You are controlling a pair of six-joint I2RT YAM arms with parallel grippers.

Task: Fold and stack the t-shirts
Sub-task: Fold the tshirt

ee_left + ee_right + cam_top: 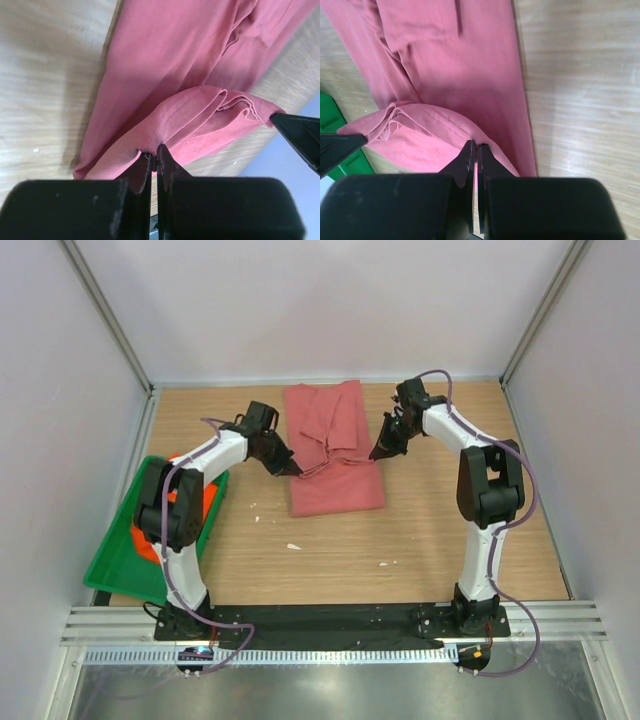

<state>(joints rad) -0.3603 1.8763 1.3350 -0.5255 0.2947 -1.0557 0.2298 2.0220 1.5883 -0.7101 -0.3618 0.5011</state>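
The rose-pink t-shirt (333, 455) lies as a long folded strip in the middle of the table, its far part rumpled. My left gripper (292, 469) is shut on the shirt's left edge, a raised fold of the pink t-shirt (195, 112) pinched between its jaws (155, 152). My right gripper (377, 452) is shut on the shirt's right edge, pinching a hemmed fold (435, 125) at its jaws (475, 150). Both hold the cloth lifted a little over the lower layer. The orange t-shirt (205, 502) lies in the green tray, mostly hidden by the left arm.
The green plastic tray (125, 560) sits at the left edge of the table; its corner shows in the right wrist view (335, 120). Small white scraps (293, 546) lie on the wood in front of the shirt. Grey walls enclose the table.
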